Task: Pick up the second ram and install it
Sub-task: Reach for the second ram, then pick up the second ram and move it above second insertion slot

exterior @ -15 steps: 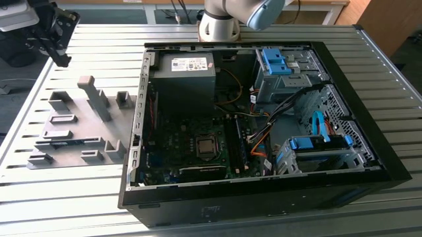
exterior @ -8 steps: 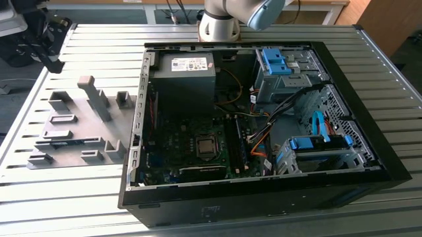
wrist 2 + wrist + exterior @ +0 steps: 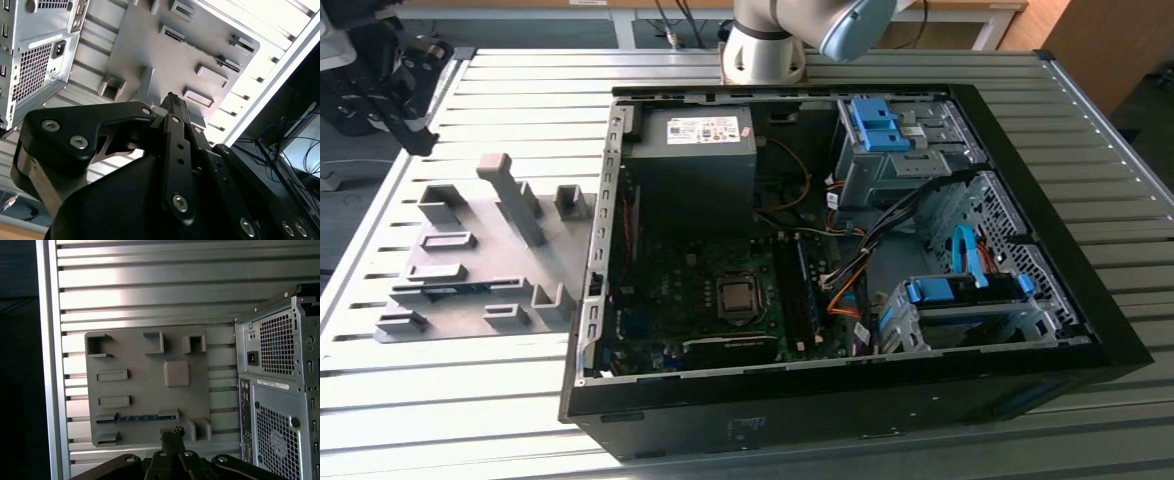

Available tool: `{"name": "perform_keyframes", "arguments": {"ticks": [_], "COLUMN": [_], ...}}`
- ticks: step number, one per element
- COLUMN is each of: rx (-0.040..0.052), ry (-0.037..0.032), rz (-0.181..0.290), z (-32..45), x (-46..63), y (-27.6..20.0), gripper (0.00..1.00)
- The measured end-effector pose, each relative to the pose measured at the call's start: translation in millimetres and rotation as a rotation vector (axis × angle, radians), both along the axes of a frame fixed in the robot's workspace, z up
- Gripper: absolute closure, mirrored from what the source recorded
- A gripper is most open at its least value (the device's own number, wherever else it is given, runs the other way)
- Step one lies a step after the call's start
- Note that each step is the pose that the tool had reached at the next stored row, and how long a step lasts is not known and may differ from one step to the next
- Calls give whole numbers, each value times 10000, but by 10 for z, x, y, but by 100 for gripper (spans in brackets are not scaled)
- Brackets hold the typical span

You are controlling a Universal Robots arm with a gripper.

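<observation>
A slatted metal table (image 3: 480, 400) carries an open computer case (image 3: 854, 410) with a grey fixture plate (image 3: 145, 390) beside it. The ram (image 3: 135, 418) sits on edge in a slot of the plate. The claw (image 3: 176, 431) hangs above the plate, pressed together and empty.

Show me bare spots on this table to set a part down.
Bare table slats lie in front of the fixture plate in the exterior view, and behind it up to the far edge. Crowded: the plate, with its blocks and the second ram, and the open computer case.
</observation>
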State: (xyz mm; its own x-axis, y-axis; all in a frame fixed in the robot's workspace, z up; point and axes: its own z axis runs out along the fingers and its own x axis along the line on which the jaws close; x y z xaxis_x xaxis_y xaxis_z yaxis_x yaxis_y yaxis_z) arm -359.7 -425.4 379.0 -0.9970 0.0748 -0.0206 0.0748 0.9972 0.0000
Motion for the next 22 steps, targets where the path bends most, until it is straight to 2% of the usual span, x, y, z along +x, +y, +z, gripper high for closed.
{"name": "perform_keyframes", "arguments": {"ticks": [5,12,16,22], "rx": [0,0,0,-1], "ry": [1,1,6,13], "rz": [-1,1,1,0], "z": [-16,-53,-67,-68], "x": [-179,-389,-442,-447], "y": [-14,-109,-177,-178], "gripper": [89,89,89,89]}}
